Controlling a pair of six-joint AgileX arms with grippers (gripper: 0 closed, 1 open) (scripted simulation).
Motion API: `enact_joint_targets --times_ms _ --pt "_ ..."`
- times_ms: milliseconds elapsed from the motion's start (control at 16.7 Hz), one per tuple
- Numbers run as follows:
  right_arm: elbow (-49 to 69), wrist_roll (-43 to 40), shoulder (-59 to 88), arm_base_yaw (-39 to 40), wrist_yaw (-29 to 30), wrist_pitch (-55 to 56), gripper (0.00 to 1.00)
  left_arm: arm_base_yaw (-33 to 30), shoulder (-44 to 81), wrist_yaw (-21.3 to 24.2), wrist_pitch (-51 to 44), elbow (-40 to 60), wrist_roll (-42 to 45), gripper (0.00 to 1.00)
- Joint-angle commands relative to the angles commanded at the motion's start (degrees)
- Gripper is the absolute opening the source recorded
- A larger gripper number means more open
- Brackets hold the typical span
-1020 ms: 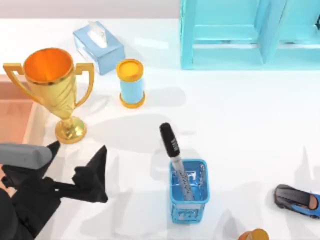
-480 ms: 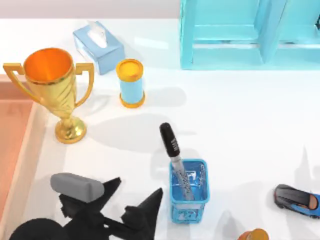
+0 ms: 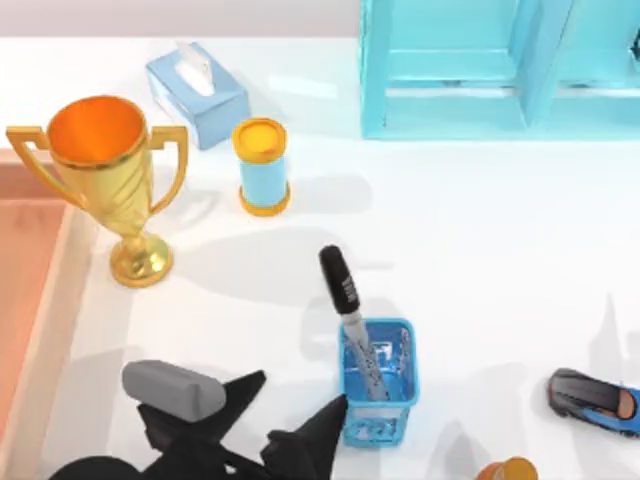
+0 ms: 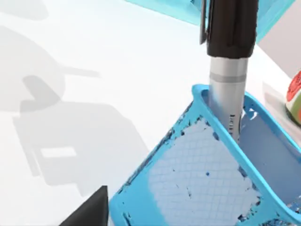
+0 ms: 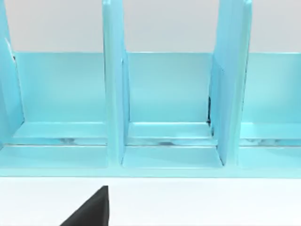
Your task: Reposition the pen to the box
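The left tool is hovering low over the table's near edge, left of centre, its two dark fingers spread wide with nothing between them. One fingertip is sitting just beside the near left corner of the blue mesh pen holder; whether it is touching the mesh I cannot tell. From the left wrist view the holder's gridded wall is looming close, with one dark fingertip showing at the picture's edge.

The pen is standing in that holder, leaning toward the far left, its silver-grey barrel with dark print inside the mesh and its glossy black cap sticking out above the rim. In the left wrist view the pen is rising out of the holder against its rim.

At the near right corner a blue and black toy car is lying, with a small orange thing beside it at the near edge.

Along the left edge the box is resting, pale tan rim around a reddish-brown inside, well apart from the pen. A gold trophy is standing just beside its rim.

Farther back a blue canister with yellow lid is standing upright, and beyond it a light-blue tissue box. At the far right a light-blue divided shelf rack is sitting; the right wrist view is facing the rack's compartments, with one dark fingertip of the right tool showing.
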Motion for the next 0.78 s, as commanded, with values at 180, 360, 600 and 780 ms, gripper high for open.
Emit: enact_joint_targets --times_ms 180,360,600,780 --pt "0.00 0.00 0.00 0.00 0.00 0.00 1.00 0.23 0.00 0.14 -0.10 -0.05 0.06 1.00" --pt "0.00 0.00 0.00 0.00 0.00 0.00 1.00 1.39 3.43 1.46 -0.26 3.73 0.27 1.00" --pt "0.00 0.00 0.00 0.00 0.00 0.00 1.00 4.46 11.50 4.59 -1.02 12.73 0.90 1.00" --pt "0.00 0.00 0.00 0.00 0.00 0.00 1.00 6.72 17.09 6.88 -1.73 19.23 1.36 1.00"
